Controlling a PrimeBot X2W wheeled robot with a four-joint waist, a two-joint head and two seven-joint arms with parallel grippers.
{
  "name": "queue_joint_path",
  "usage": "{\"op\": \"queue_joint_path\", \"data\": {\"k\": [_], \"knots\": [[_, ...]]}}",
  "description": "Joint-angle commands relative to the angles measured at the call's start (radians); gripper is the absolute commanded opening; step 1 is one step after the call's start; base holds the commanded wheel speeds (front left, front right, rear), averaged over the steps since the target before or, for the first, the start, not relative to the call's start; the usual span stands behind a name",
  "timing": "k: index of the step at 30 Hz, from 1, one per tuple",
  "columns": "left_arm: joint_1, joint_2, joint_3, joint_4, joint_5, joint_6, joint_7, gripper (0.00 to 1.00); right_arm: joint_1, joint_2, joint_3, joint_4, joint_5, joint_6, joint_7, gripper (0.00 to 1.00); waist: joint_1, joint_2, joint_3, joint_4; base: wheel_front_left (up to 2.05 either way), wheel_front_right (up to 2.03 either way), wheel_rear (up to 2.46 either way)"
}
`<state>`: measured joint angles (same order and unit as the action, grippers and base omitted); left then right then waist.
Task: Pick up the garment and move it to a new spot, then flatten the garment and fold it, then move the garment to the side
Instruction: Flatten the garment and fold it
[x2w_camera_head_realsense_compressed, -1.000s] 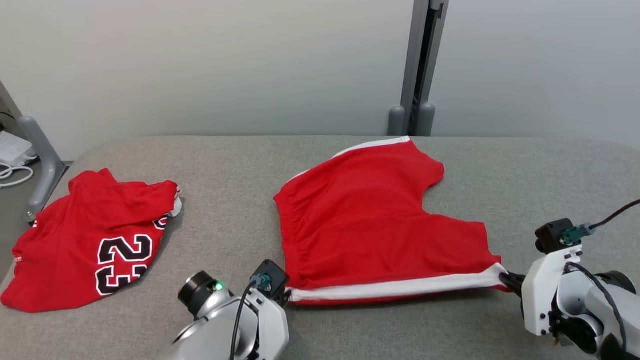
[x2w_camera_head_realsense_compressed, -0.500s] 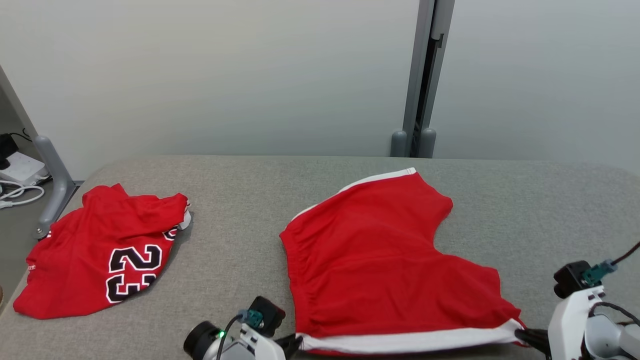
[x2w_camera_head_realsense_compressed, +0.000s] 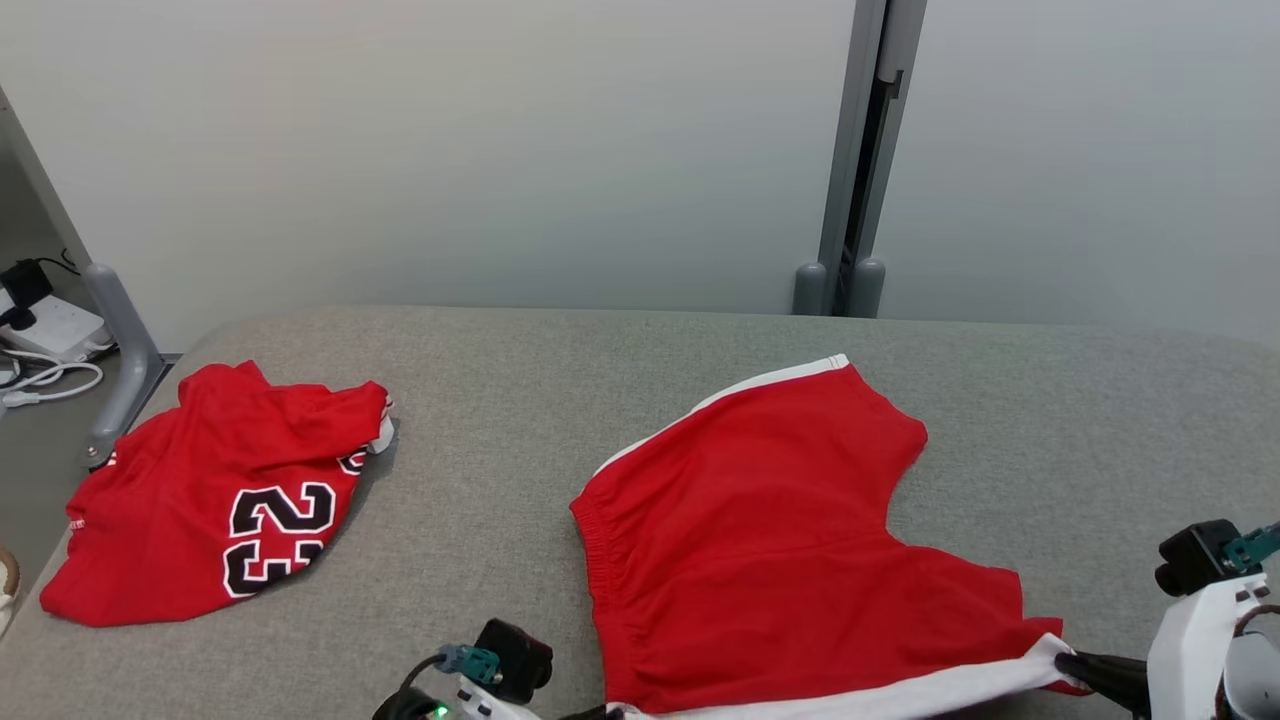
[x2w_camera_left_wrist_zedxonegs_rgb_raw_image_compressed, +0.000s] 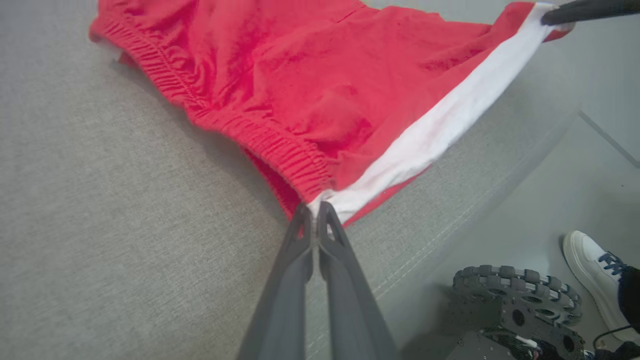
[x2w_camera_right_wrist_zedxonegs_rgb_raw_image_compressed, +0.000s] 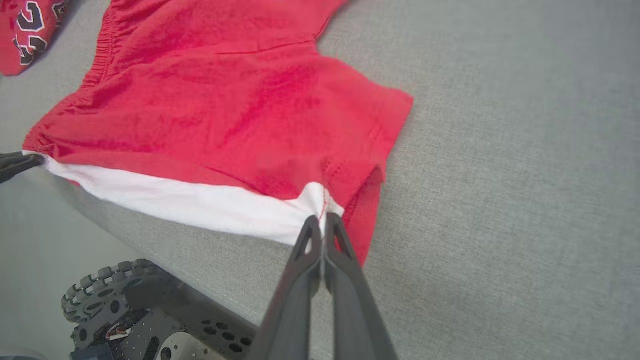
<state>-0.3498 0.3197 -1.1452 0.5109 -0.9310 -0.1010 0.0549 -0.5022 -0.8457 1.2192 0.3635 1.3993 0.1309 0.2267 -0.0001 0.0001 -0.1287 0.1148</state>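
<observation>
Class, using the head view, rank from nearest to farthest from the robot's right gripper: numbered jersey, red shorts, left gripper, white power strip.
From the right gripper:
1. The red shorts: pinched in it at the hem corner.
2. The left gripper: at the white stripe's other end.
3. The numbered jersey: far left on the table.
4. The white power strip: off the table, farthest left.

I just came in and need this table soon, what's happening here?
The robot holds red shorts on the grey table with both arms. Its left jaws are shut on the waistband end of the white stripe, right jaws on its hem end, with that edge taut. A jersey lies crumpled at the left.
</observation>
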Motion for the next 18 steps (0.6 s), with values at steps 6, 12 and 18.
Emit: {"op": "queue_joint_path", "data": {"k": [6,12,18], "knots": [[0.005,0.038,0.083,-0.143,-0.123,0.003,0.042,0.00,-0.041,-0.001,-0.054,-0.025,0.017,0.000,-0.034,0.00,0.0001,-0.0001,0.032,0.015,0.00,0.00,0.00],[-0.025,0.053,0.152,-0.199,-0.243,-0.001,0.103,0.00,-0.097,0.007,-0.095,-0.011,0.029,0.000,-0.034,0.00,0.0001,-0.0001,0.064,0.027,0.00,0.00,0.00],[-0.054,0.034,0.244,-0.208,-0.388,0.011,0.154,0.00,-0.169,0.039,-0.130,0.037,0.033,0.000,-0.029,0.00,0.0001,-0.0001,0.103,0.034,0.00,0.00,0.00]]}}
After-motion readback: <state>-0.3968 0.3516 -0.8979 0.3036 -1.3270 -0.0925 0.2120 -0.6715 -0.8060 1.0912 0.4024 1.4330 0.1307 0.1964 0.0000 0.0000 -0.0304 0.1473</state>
